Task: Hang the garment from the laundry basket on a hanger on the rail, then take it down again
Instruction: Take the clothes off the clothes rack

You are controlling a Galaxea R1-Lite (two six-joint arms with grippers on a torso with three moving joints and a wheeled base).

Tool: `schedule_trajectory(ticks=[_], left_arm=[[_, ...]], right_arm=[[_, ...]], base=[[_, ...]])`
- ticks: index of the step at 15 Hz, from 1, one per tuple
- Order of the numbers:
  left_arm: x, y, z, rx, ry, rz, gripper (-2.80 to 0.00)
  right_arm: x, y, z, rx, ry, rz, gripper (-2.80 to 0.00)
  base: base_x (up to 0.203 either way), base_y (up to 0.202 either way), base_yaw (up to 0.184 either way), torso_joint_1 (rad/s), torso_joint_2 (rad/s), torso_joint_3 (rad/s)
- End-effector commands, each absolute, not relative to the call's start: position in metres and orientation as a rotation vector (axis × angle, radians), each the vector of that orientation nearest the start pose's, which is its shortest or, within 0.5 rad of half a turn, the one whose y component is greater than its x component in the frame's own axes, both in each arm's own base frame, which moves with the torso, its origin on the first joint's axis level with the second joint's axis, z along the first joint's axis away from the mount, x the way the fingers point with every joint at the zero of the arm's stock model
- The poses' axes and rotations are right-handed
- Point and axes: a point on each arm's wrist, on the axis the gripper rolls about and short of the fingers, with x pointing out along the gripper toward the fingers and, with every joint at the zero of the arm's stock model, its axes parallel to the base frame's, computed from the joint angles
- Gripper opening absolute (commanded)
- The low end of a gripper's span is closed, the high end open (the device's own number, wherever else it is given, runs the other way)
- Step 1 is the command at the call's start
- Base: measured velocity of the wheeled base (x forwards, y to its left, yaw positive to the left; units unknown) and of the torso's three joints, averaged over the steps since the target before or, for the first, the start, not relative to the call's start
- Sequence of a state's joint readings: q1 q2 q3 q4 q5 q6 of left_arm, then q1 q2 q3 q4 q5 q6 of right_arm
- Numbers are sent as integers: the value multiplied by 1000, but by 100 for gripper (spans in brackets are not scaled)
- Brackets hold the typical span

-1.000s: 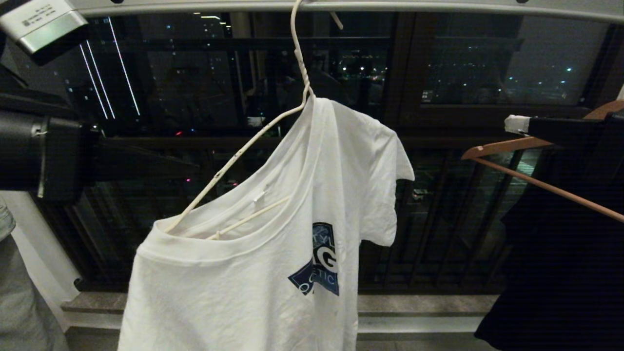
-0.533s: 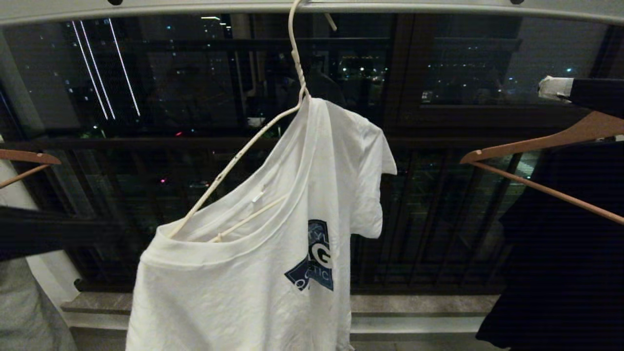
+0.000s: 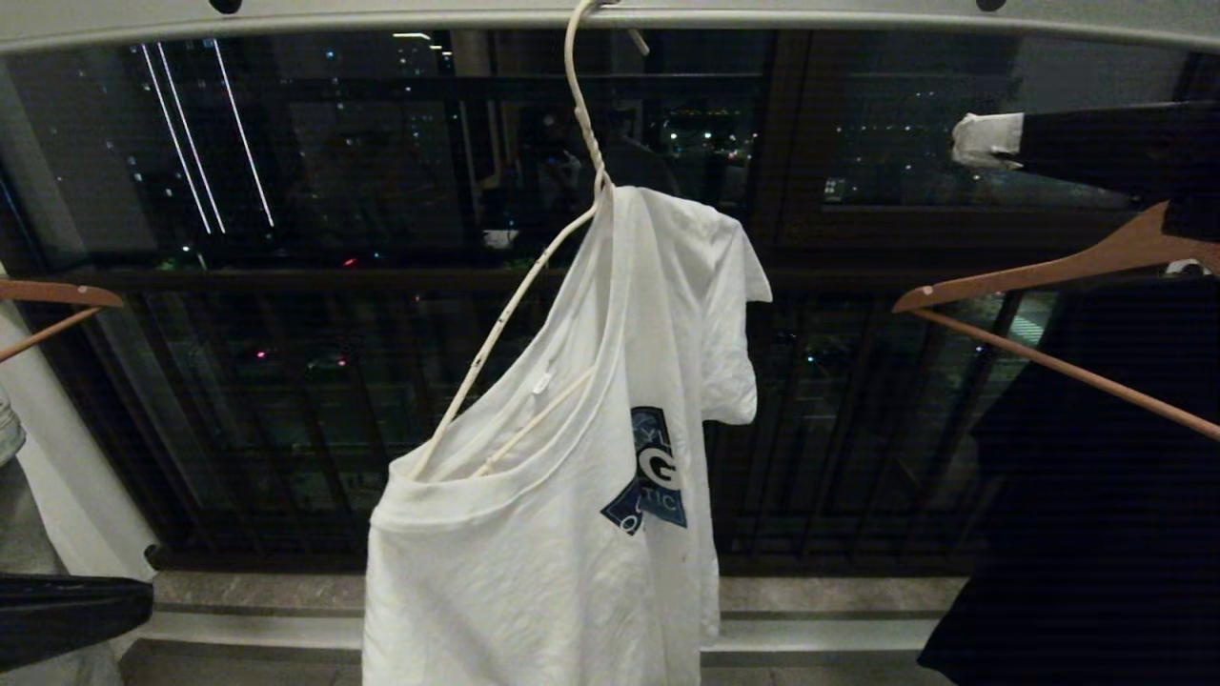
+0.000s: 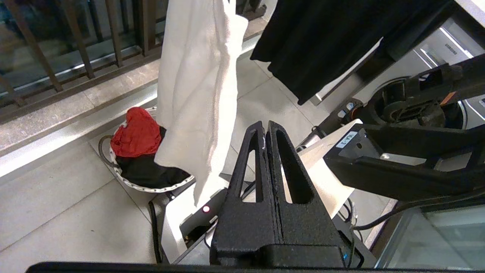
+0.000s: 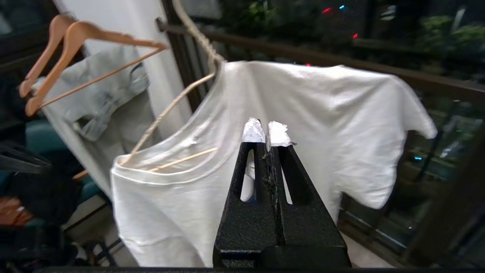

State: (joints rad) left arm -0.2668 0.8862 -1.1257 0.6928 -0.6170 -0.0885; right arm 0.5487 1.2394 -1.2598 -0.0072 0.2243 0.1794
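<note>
Garment (image 3: 553, 562): white cotton-like cloth, matt, finely creased, with a flat dark blue print. Hanger (image 3: 519, 295): thin wire, off-white coating, chipped in dark spots, twisted neck. Rail (image 3: 381, 14): pale grey metal, smooth, slight sheen. Wooden hanger (image 3: 1039, 272): light brown wood, smooth satin finish. Black garment (image 3: 1096, 514): matt dark cloth. Right gripper (image 5: 267, 132): rough grainy black plastic, tips wrapped in crinkled white tape. Left gripper (image 4: 265, 131): same rough black plastic. Red cloth (image 4: 136, 132): soft, matt. Floor tiles (image 4: 53, 204): pale, smooth, faintly glossy.
</note>
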Motion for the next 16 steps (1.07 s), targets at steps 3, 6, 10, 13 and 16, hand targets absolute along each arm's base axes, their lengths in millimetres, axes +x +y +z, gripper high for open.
schedule_trajectory(ticks=[3, 6, 10, 13, 16], left_arm=[[56, -29, 318, -159, 479, -855, -280], [78, -35, 347, -149, 430, -869, -280], [122, -58, 373, -126, 421, -919, 0], [149, -80, 391, -90, 384, -915, 0], [170, -110, 395, -51, 370, -903, 0]], right_arm=[[165, 116, 354, 165, 107, 792, -280], [167, 116, 342, 159, 143, 766, -280], [172, 119, 330, 153, 185, 756, -280], [175, 121, 326, 151, 202, 745, -280], [180, 120, 320, 150, 223, 725, -280]], base=[[0, 0, 0, 0, 0, 0], [0, 0, 0, 0, 0, 0], [0, 0, 0, 0, 0, 0], [0, 0, 0, 0, 0, 0], [0, 0, 0, 0, 0, 0]])
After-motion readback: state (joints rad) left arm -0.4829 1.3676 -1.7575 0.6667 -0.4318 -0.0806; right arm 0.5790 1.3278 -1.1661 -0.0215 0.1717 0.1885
